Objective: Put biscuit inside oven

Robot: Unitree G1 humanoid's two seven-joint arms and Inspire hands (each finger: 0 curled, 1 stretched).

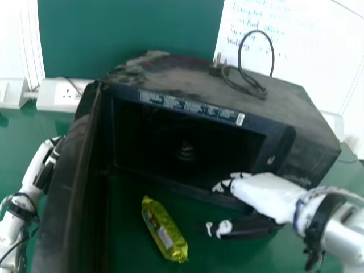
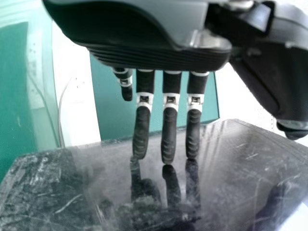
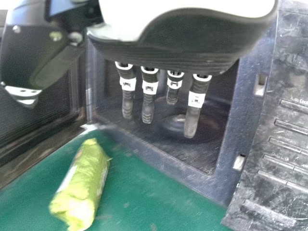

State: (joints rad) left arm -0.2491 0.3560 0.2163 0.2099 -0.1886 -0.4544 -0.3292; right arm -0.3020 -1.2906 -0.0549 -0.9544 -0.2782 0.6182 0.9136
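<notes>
Behind the green bench [image 1: 18, 131] before me stands a green panel [image 1: 131, 34]. To my right is a whiteboard [image 1: 324, 68] with blue handwriting; to my left, a white socket [image 1: 66, 95] with a thin cord [image 1: 71, 84].

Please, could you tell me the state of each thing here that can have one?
Oven door, open
Biscuit packet, wrapped, lying outside the oven
Oven plug, unplugged, on oven top
Left robot hand, open
Right robot hand, open
</notes>
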